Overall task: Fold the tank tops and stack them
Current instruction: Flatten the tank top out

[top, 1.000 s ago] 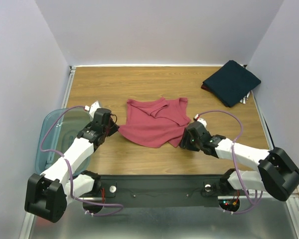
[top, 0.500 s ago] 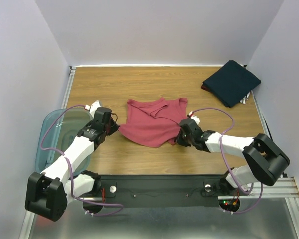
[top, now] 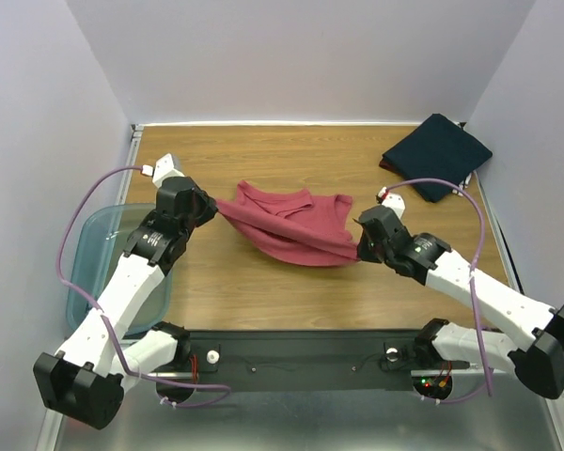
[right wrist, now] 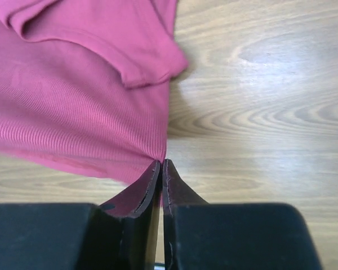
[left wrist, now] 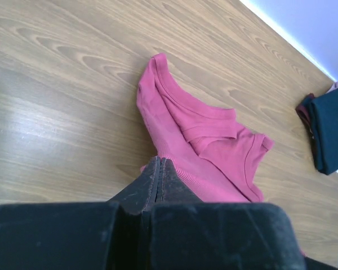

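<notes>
Top external: the table [top: 263,155] carries the teal bin [top: 94,235] at its left edge, the red tank top [top: 291,225] mid-table, the folded navy tank top [top: 439,155] far right. My left gripper [top: 214,209] and right gripper [top: 359,247] clamp the red top's opposite ends.

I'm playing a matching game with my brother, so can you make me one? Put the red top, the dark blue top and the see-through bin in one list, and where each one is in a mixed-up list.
Things:
1. red tank top
2. navy tank top
3. teal bin

Places:
A. folded, in the far right corner
B. out at the left edge
C. stretched between the left fingers and right fingers, both shut on it

Pairs: 1-C, 2-A, 3-B
</notes>
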Robot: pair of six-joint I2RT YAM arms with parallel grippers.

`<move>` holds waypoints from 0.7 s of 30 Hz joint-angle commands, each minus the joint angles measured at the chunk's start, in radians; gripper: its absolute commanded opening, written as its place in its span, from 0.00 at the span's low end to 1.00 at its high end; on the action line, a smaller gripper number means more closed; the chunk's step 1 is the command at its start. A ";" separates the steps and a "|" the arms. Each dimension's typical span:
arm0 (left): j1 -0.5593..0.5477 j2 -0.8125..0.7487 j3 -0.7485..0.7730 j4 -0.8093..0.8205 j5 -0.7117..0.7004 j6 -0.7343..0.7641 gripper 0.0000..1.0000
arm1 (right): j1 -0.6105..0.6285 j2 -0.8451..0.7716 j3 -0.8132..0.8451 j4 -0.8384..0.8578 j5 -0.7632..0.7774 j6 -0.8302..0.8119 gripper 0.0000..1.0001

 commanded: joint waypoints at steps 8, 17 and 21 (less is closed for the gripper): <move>0.007 0.022 -0.058 0.031 0.064 0.042 0.00 | 0.006 0.174 0.052 -0.128 -0.051 -0.073 0.37; 0.010 0.089 -0.108 0.081 0.021 0.033 0.00 | 0.020 0.091 -0.154 0.125 -0.280 0.040 0.31; 0.016 0.103 -0.128 0.098 0.020 0.030 0.00 | 0.067 0.097 -0.242 0.253 -0.322 0.121 0.29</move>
